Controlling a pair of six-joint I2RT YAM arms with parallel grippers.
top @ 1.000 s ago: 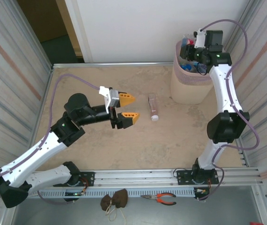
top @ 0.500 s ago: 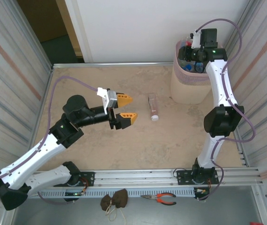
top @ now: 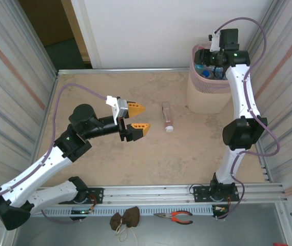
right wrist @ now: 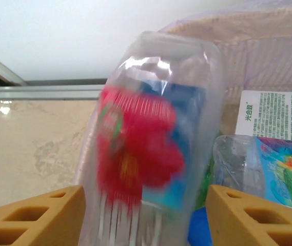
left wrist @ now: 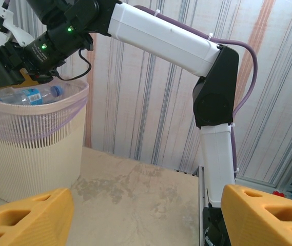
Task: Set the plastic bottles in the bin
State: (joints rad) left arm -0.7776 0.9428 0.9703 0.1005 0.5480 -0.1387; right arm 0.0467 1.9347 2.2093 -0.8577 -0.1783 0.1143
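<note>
My right gripper [top: 206,55] hangs over the pale pink bin [top: 202,97] at the back right, its jaws open. Between its yellow fingers [right wrist: 38,215] a clear plastic bottle [right wrist: 151,128] with a red and blue label shows motion-blurred, over the bin's mouth [right wrist: 258,31]. Other bottles [right wrist: 269,169] lie inside, also seen heaped at the rim [left wrist: 33,95]. One more bottle [top: 167,119] with a pinkish label lies on the table centre. My left gripper [top: 143,118] hovers just left of it, open and empty [left wrist: 147,195].
Corrugated walls close in the left and right sides, and the white back wall stands behind the bin [left wrist: 27,154]. Red-handled pliers [top: 179,218] and a brown bundle [top: 125,219] lie in front of the base rail. The right arm [left wrist: 161,41] reaches across the table's right side.
The right gripper's jaws have spread over the bin and the bottle between them now blurs as it comes loose. The right wrist shifted slightly. The left arm barely moved.
</note>
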